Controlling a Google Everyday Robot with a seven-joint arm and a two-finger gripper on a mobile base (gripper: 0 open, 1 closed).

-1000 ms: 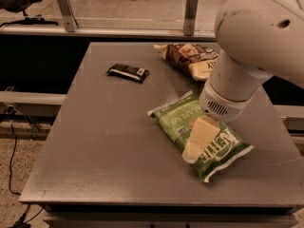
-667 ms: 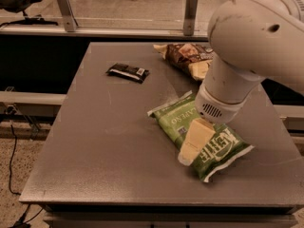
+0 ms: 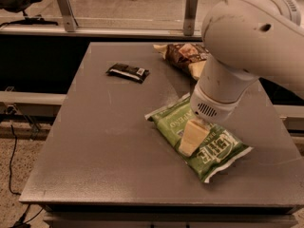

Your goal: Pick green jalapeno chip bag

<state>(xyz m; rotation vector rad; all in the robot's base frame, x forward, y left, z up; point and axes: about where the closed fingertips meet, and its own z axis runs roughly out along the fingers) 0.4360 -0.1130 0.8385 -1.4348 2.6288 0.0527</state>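
The green jalapeno chip bag lies flat on the grey table, right of centre, with white crimped ends and white lettering. My gripper hangs from the large white arm and is down on the middle of the bag, its cream tip against the bag's top face. The arm hides the bag's upper right part.
A brown-and-cream snack bag lies at the table's back, partly behind the arm. A small black wrapped bar lies at the back left. A glass barrier with metal posts runs behind the table.
The arm and gripper have shifted slightly left over the green bag. The bag has shifted slightly left and the other items have not moved.
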